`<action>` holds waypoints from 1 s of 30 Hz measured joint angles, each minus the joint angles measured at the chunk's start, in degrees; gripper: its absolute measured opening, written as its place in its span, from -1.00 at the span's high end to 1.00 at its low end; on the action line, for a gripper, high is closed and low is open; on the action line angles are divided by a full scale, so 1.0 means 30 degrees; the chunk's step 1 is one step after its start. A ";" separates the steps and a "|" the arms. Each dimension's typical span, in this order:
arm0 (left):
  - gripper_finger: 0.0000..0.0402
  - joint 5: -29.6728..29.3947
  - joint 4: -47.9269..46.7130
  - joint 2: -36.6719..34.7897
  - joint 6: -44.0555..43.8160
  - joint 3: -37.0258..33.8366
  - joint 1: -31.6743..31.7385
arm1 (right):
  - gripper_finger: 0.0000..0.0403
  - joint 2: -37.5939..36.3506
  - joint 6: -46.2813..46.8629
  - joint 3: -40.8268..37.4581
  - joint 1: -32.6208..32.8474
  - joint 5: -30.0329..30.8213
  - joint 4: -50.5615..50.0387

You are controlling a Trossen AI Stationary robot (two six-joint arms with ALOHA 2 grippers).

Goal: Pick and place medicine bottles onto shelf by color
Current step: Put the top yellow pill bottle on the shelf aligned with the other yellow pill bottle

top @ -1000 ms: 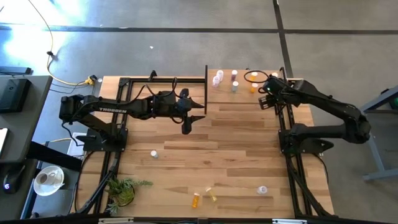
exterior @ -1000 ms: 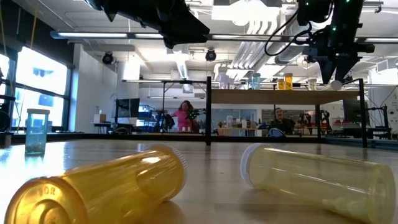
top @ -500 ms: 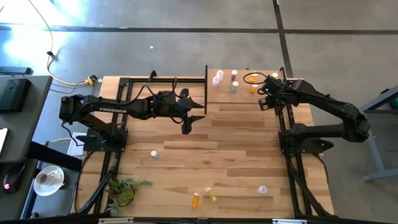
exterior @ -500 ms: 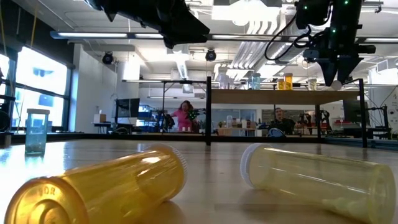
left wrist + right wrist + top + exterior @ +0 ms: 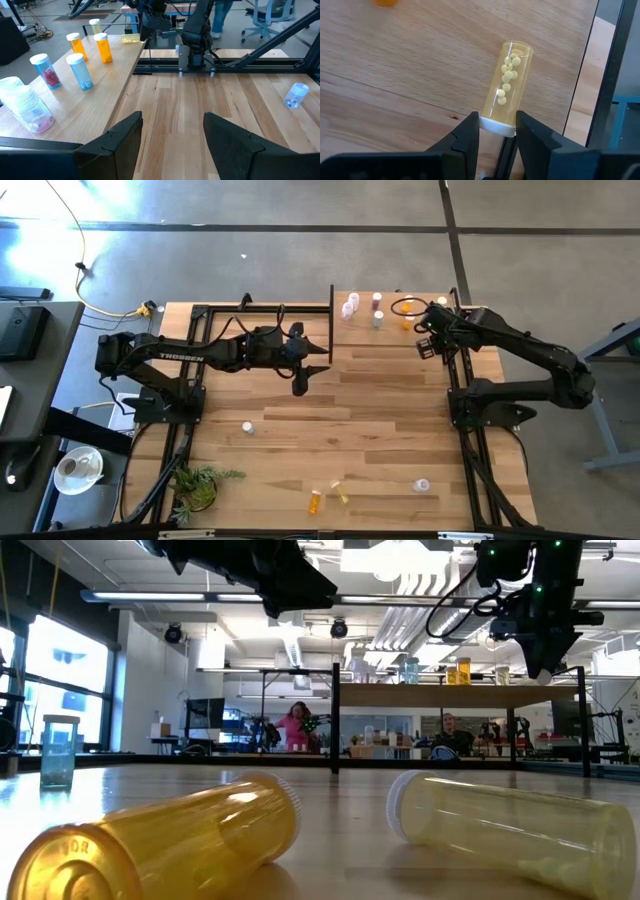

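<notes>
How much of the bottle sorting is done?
Partly done. Several sorted bottles stand on the shelf. The right gripper holds a yellow bottle by its cap over the shelf. The left gripper hangs open, empty. Left on the table: an orange bottle, a pale bottle, a clear bottle, an upright bottle.

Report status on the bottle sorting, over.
Right tool shut on yellow bottle by its cap, above the shelf. Left tool open, empty, beside shelf. Nothing in the way.

Overhead, tabletop-level, two wrist views; shelf (image 5: 400, 313) seemingly shared.
</notes>
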 joint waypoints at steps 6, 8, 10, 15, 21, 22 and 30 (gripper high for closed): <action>0.00 0.0000 0.0000 0.0000 -0.0021 0.0004 0.0000 | 0.51 -0.0166 -0.0659 0.0000 -0.0005 -0.0022 -0.0050; 0.00 0.0000 0.0000 0.0000 -0.0011 0.0000 -0.0004 | 0.51 -0.0376 -0.0786 -0.0007 -0.0004 -0.0022 -0.0057; 0.00 0.0000 0.0000 0.0000 -0.0029 0.0001 0.0000 | 0.51 -0.0699 -0.0797 -0.0007 -0.0005 -0.0015 -0.0060; 0.00 0.0000 -0.0003 0.0000 -0.0044 0.0004 0.0000 | 0.51 -0.1684 -0.1294 -0.0007 -0.0005 -0.0130 -0.0100; 0.00 0.0000 -0.0593 0.0000 -0.0262 -0.0003 -0.0004 | 0.51 -0.2881 -0.1951 -0.0007 0.0002 -0.2303 -0.0461; 0.00 0.0000 -0.0664 0.0000 -0.0483 -0.0003 0.0000 | 0.51 -0.3066 -0.2060 -0.0007 0.0003 -0.2717 -0.0461; 0.00 0.0376 -0.0867 0.0000 -0.2008 -0.0003 -0.0001 | 0.51 -0.4014 -0.2652 -0.0007 0.1573 -0.5061 -0.0505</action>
